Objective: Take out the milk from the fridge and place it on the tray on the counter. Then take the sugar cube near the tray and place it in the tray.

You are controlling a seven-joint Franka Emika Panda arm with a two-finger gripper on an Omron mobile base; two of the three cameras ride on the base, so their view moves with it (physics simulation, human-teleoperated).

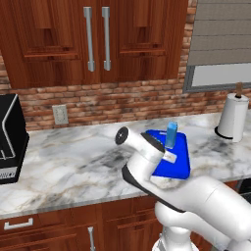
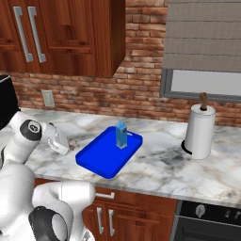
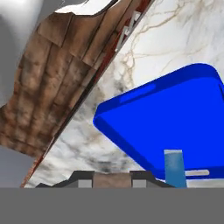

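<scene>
Counter (image 1: 73, 162), a white marble slab with grey veins, ran left to right across the scene over reddish-brown base cabinets (image 2: 136, 212) with silver handles. Matching wall cabinets (image 1: 98, 39) hung above a red brick backsplash (image 2: 117, 94), and a window (image 2: 207, 56) with a grey blind stood to the right.

Tray (image 2: 101, 157), bright blue with a low rim, lay flat on the counter near the front edge. Milk (image 2: 121, 135), a slim blue carton with a gabled top, stood upright inside the tray toward its far end; the left base view showed it (image 1: 171, 135) near the middle of the tray's far end.

A white paper-towel roll (image 2: 200, 131) on a dark base stood upright on the counter, well to the right of the tray. A black appliance (image 1: 10, 137) sat at the far left of the counter.

Gripper (image 3: 112, 180) was low over the counter just beside the tray's left edge, partly hidden by the arm in both base views. Its jaws were closed on the sugar cube (image 3: 112, 179), a small light-tan block seen between the two fingertips (image 3: 85, 177) in the hand view. Beyond the cube in that view lay the tray (image 3: 175, 118) with the carton (image 3: 175, 168) on it.
</scene>
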